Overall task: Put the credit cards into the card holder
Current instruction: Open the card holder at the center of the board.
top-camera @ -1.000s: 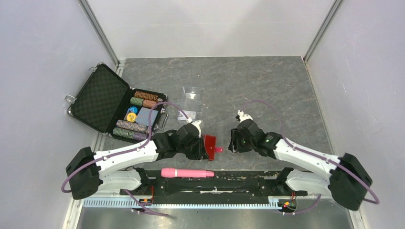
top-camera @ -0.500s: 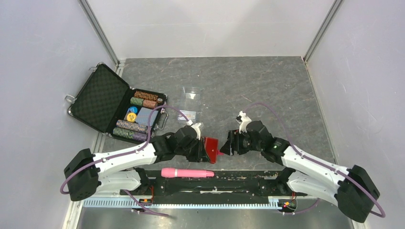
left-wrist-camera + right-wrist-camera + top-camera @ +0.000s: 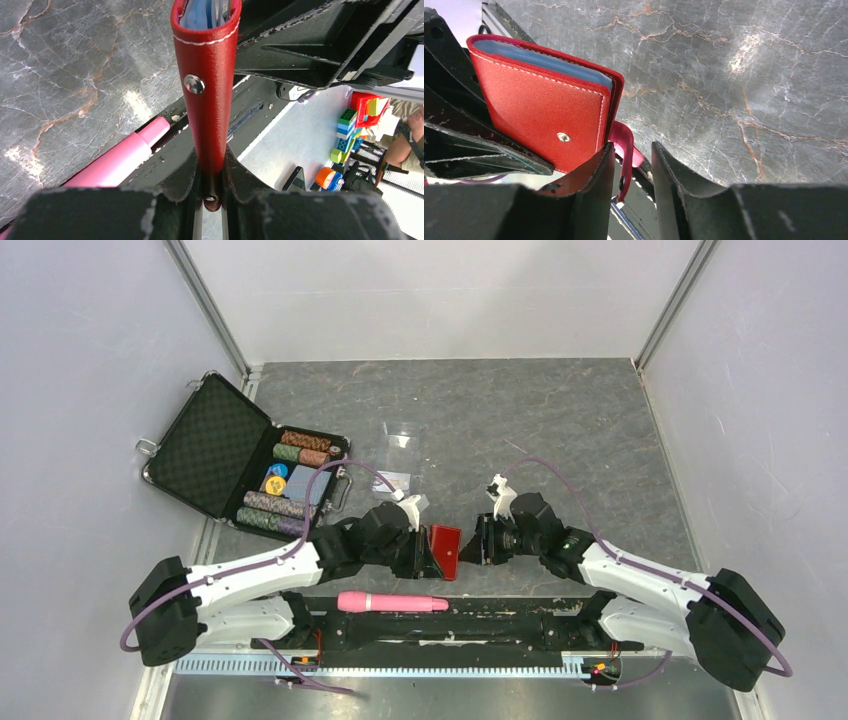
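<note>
1. Where the counter (image 3: 560,430) meets the left wall, a black briefcase (image 3: 205,445) lies open, with rows of poker chips (image 3: 290,480) packed in its right half.
2. Just right of the briefcase, a clear plastic case (image 3: 402,437) rests flat on the grey stone. The credit cards (image 3: 397,480) lie on the counter just on its near side, close to the left arm's wrist and too small from above to count.
3. A pink cylinder (image 3: 392,602) lies along the black rail (image 3: 500,615) at the near edge, below the left arm.
4. The left tool (image 3: 212,172) is clamped tight on one edge of the card holder (image 3: 210,75) and holds it clear of the counter. Its wrist camera sees the red wallet edge-on, with a metal snap stud (image 3: 194,83) facing the lens and pale blue pockets showing at the far end.
5. From above, the card holder sits between the two tools, near the middle of the counter's near edge.
6. The right tool (image 3: 634,150) meets the wallet from the other side. Its fingers (image 3: 589,190) stand apart, and the snap tab (image 3: 626,145) hangs in the gap just beside one of them. Whether the tab touches that finger cannot be told.
</note>
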`<act>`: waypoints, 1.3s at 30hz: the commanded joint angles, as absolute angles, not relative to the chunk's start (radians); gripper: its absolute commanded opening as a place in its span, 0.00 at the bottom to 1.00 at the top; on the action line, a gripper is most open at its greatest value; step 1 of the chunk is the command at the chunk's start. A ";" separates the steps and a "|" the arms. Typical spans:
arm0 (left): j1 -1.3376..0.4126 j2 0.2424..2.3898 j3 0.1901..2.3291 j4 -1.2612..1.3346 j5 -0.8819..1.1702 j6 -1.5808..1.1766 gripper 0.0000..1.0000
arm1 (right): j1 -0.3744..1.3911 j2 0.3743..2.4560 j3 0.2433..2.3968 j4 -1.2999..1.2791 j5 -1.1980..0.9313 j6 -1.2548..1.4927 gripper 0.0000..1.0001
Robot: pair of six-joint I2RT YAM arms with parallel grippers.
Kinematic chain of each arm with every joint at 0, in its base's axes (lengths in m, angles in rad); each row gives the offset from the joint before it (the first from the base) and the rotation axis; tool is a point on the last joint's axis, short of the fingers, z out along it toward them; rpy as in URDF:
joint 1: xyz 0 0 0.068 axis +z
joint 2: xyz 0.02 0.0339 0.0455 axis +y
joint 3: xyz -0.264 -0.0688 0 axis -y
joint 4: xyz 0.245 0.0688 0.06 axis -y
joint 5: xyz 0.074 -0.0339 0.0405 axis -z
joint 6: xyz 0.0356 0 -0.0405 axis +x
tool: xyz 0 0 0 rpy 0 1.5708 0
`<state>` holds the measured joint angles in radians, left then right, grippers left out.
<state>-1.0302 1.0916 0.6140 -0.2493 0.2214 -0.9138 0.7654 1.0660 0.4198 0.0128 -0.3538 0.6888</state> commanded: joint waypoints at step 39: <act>-1.034 0.812 0.805 -0.418 0.196 -0.017 1.00 | 0.755 0.928 0.934 -0.405 -0.898 0.073 0.00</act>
<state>-1.0302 0.7807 0.7605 -0.5140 0.0345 -0.1909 0.7551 0.9363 0.8841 -0.4644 -0.7525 0.0948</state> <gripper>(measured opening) 0.996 0.027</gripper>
